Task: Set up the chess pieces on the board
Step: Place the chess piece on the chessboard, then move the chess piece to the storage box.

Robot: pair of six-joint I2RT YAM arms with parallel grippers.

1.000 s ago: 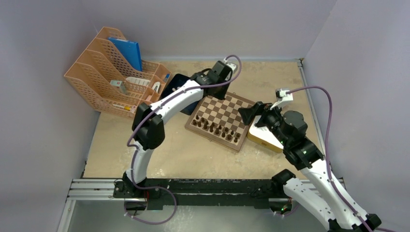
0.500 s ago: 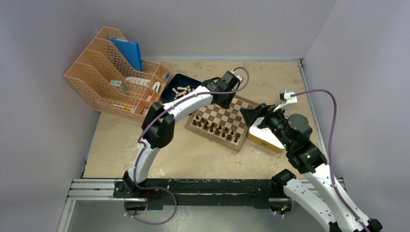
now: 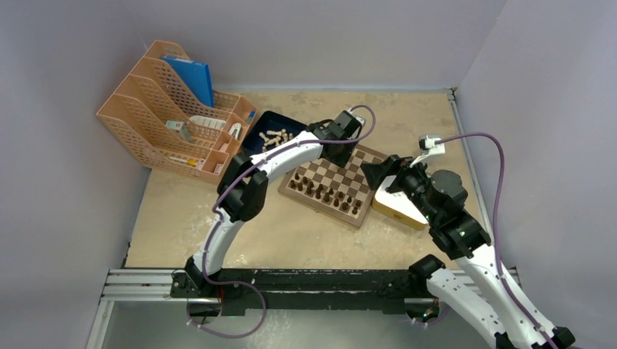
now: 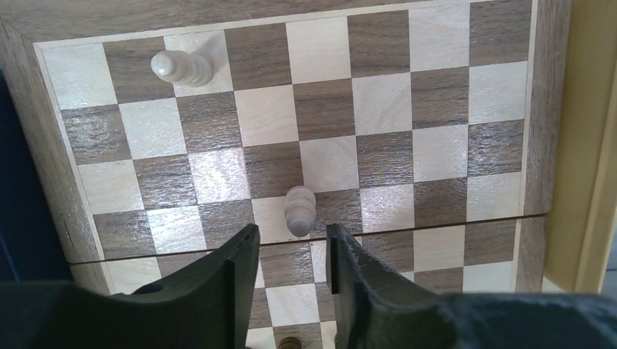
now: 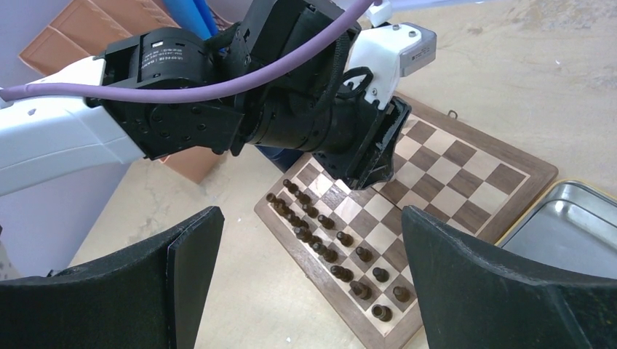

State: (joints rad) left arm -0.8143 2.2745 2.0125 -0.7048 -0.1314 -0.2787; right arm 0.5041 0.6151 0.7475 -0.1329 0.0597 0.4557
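Note:
The board (image 3: pixel 331 178) lies mid-table with dark brown pieces (image 3: pixel 324 193) along its near rows. In the left wrist view two beige chess pieces stand on the board (image 4: pixel 436 153): one (image 4: pixel 180 67) near the far left corner and one (image 4: pixel 300 211) just beyond my fingertips. My left gripper (image 4: pixel 291 236) is open and empty and hovers low over the far half of the board (image 3: pixel 342 149). More beige pieces (image 3: pixel 275 136) lie in the dark blue tray. My right gripper (image 5: pixel 309 218) is wide open and empty, above the board's right edge (image 3: pixel 375 174).
A dark blue tray (image 3: pixel 258 131) sits left of the board. A yellow-rimmed metal tin (image 3: pixel 396 207) sits against the board's right side. An orange file organiser (image 3: pixel 171 109) with a blue folder stands at the back left. Walls close the table at the back and sides.
My left arm has swung right from the blue tray to the far part of the board and then held there. My right arm shifted slightly.

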